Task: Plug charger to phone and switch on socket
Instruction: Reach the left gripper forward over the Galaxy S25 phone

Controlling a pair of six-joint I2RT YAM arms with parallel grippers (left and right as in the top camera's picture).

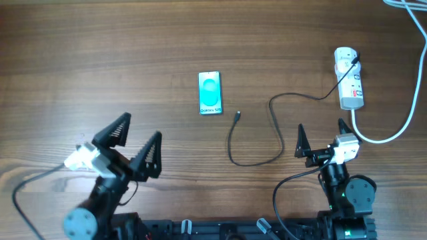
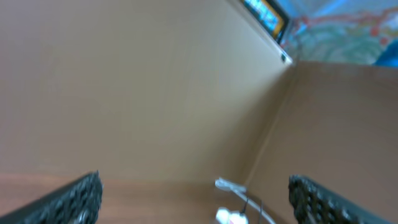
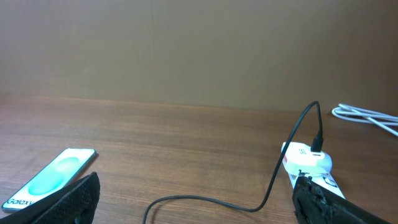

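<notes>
So, phone [image 1: 209, 93]: flat on the wooden table [image 1: 100, 53], cyan screen up, lettered short edge toward the robot.
Charger [image 1: 283, 143]: thin black cable looping across the table between phone and socket.
Connector tip [image 1: 237, 117]: lying free just right of the phone's near corner, not touching it.
Plug [image 1: 354, 63]: seated in the socket's far end.
Socket [image 1: 349, 87]: white strip at the right, thick white lead [image 1: 400, 130] curving off its near end.
Left gripper [image 1: 141, 127]: jaws spread wide, holding nothing, near-left of the phone and well apart from it.
Right gripper [image 1: 320, 127]: jaws spread wide, empty, on the near side of the socket, beside the cable loop.
Left wrist view: blurred, with 2 dark fingers [image 2: 74, 199] at the bottom corners.
</notes>
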